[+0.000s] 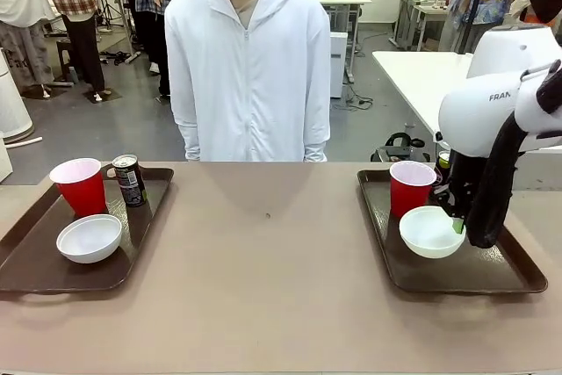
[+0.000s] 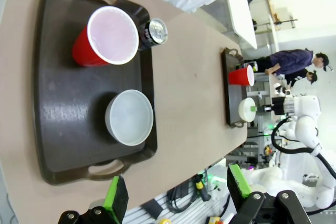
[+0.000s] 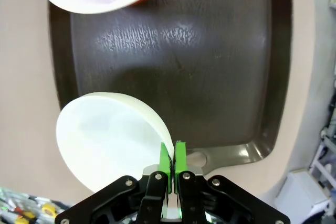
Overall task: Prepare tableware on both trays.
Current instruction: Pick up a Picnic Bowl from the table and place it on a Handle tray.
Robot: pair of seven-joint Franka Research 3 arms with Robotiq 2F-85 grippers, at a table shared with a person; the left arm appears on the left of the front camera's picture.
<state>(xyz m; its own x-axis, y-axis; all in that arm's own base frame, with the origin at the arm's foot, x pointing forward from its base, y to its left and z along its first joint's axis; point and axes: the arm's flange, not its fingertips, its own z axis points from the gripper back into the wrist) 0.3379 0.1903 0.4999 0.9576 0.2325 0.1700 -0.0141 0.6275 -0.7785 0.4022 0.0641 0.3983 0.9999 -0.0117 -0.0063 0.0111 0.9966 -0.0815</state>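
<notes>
1. The right gripper (image 3: 171,162) is pinching the rim of the white bowl (image 1: 431,231) between its green pads (image 3: 165,161), jaws squeezed nearly together with only the thin wall between them.
2. The bowl is sitting over the near half of the right tray (image 1: 505,274), just in front of the red cup (image 1: 410,186). From the front view it looks to be on or barely above the tray floor; I cannot tell which.
3. In the right wrist view the bowl is looking tilted, so the wise thing is to be lowering gently until its base is lying flat before letting go.
4. Keeping the bowl off the cup matters: the cup is light and would likely tip at a nudge.
5. When releasing, the jaws should be opening only a little and lifting straight up, so the rim is not dragged sideways.
6. The left gripper (image 2: 177,195) is hovering wide open and empty off to the side of the left tray (image 2: 63,140).
7. That tray is already carrying a red cup (image 2: 105,38), a dark can (image 2: 155,31) and a bowl (image 2: 129,117).
8. A can seems to stand behind the right cup, mostly hidden by the arm.
</notes>
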